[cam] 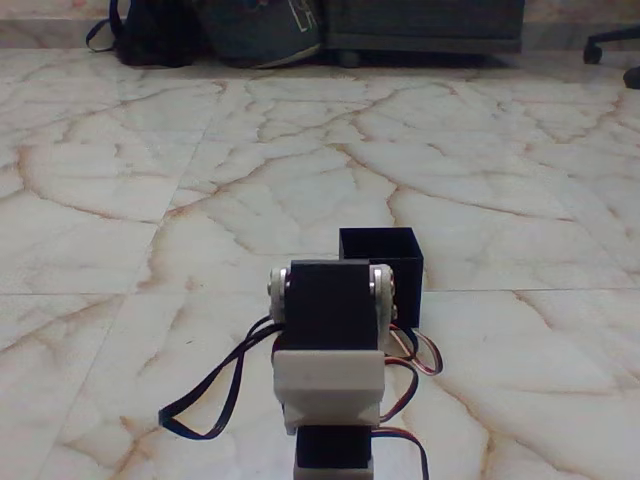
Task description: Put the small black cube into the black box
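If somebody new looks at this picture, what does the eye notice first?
First comes the robot arm at bottom centre, a black servo in white brackets with looping wires. Directly behind it, slightly right, the black box stands open-topped on the marble floor. Dark bags line the far edge.

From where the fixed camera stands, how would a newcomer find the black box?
Start at the white marble floor, then find the robot arm at the bottom centre. Just behind its upper right stands the black box: square, open-topped, thin-walled, with no wires or white brackets.
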